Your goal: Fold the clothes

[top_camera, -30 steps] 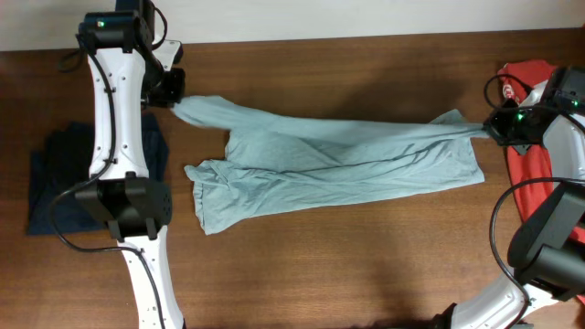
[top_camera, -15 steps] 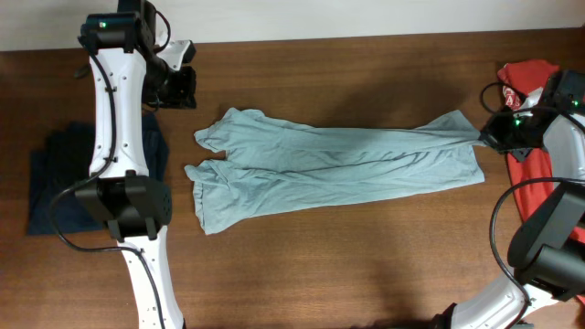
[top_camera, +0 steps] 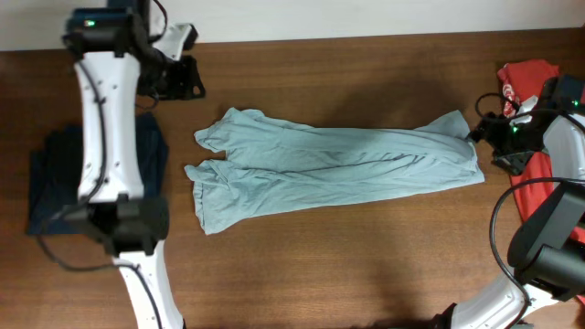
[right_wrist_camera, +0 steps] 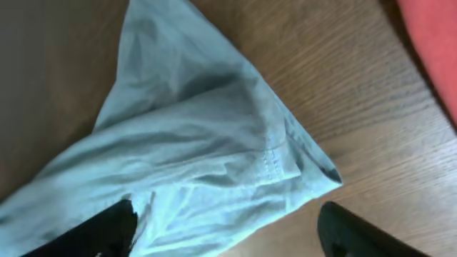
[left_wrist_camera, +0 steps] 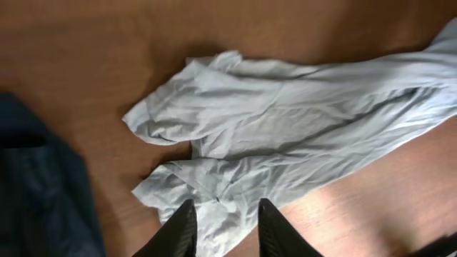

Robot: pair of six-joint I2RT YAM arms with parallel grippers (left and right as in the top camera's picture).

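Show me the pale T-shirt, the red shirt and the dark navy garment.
pale T-shirt point(top_camera: 338, 169), overhead view, middle of its body.
red shirt point(top_camera: 528, 75), overhead view, its top part.
dark navy garment point(top_camera: 55, 183), overhead view, its middle.

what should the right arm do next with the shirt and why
Probably close the right gripper on the corner of the T-shirt beneath it. The shirt lies in a long band, neither gripper holds it, and that corner lies below the open fingers, ready to fold over.
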